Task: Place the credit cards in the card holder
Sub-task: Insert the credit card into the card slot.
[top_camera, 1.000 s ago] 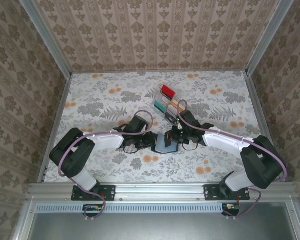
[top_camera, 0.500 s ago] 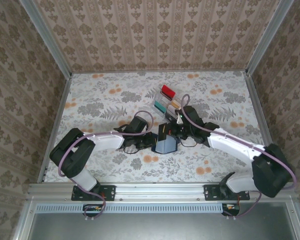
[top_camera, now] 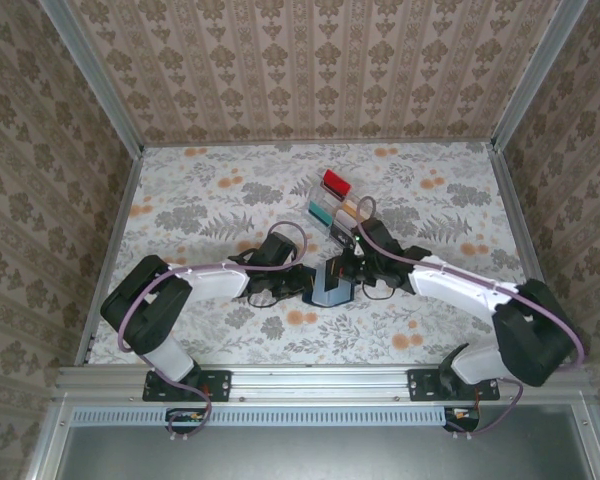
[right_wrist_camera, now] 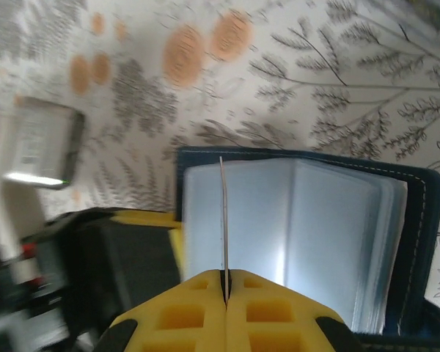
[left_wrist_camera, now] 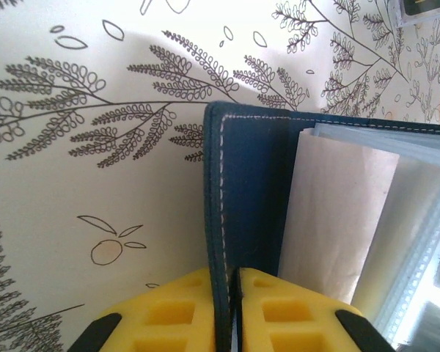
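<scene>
The dark navy card holder (top_camera: 330, 290) lies open at mid-table between both arms. My left gripper (left_wrist_camera: 231, 277) is shut on the edge of its stitched navy cover (left_wrist_camera: 249, 183), and the clear sleeves (left_wrist_camera: 396, 220) fan out to the right. From above, the left gripper (top_camera: 302, 284) sits at the holder's left side. My right gripper (right_wrist_camera: 226, 277) is shut on a thin credit card (right_wrist_camera: 222, 213) seen edge-on. The card stands just over the holder's pale sleeves (right_wrist_camera: 308, 220). From above, the right gripper (top_camera: 348, 268) is at the holder's upper right.
Just behind the holder stands a clear slotted rack (top_camera: 332, 205) with a red card (top_camera: 335, 182), a teal card (top_camera: 320, 212) and others in it. Its corner shows in the left wrist view (left_wrist_camera: 425, 9). Metal rails and patterned walls bound the floral table (top_camera: 210, 200).
The right arm swung left over the card holder with its card, then drew back a little. The holder's pages stand more upright now. The left arm stayed in place.
</scene>
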Robot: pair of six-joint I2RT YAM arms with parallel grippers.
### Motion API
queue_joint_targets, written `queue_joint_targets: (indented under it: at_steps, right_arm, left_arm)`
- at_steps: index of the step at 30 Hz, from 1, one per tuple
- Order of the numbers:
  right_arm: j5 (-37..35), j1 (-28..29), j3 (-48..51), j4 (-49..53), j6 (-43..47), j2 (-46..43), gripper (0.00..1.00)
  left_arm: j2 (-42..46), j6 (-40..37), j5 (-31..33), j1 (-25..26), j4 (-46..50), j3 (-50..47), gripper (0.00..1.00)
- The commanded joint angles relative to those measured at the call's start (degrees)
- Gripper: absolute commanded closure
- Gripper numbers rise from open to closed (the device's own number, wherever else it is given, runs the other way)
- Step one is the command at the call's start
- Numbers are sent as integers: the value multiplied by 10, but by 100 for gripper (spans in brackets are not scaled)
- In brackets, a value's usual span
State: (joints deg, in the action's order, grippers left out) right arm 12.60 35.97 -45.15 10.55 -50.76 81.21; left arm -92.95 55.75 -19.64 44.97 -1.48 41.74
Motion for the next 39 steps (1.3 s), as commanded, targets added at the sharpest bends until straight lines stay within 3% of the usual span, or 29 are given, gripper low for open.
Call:
queue_joint_targets:
  at_steps: [1, 5, 11, 15, 18, 24, 33, 39]
  right_arm:
    - [-14, 5, 5, 8, 2, 35, 100]
    - [-11, 5, 23, -29, -6, 57, 100]
    - [-12, 6, 22, -22, 2, 71, 100]
    - [-13, 6, 13, -4, 11, 80, 100]
    - [-13, 6, 13, -4, 12, 80, 100]
    - [-15, 6, 8, 0, 12, 71, 100]
    - [-17, 6, -1, 10, 15, 70, 100]
    - [-20, 6, -2, 12, 15, 71, 100]
  left_arm:
    - [2, -3, 15, 2, 15, -2, 82]
    - [32, -14, 35, 3, 44, -5, 72]
    - [111, -24, 99, 4, 78, -18, 38]
    - [139, -34, 126, 7, 81, -16, 24]
    - [147, -46, 140, 13, 82, -9, 21]
    - [95, -74, 105, 15, 84, 26, 21]
    - [32, -101, 62, 13, 79, 60, 27]
    - [79, -91, 79, 13, 68, 39, 20]
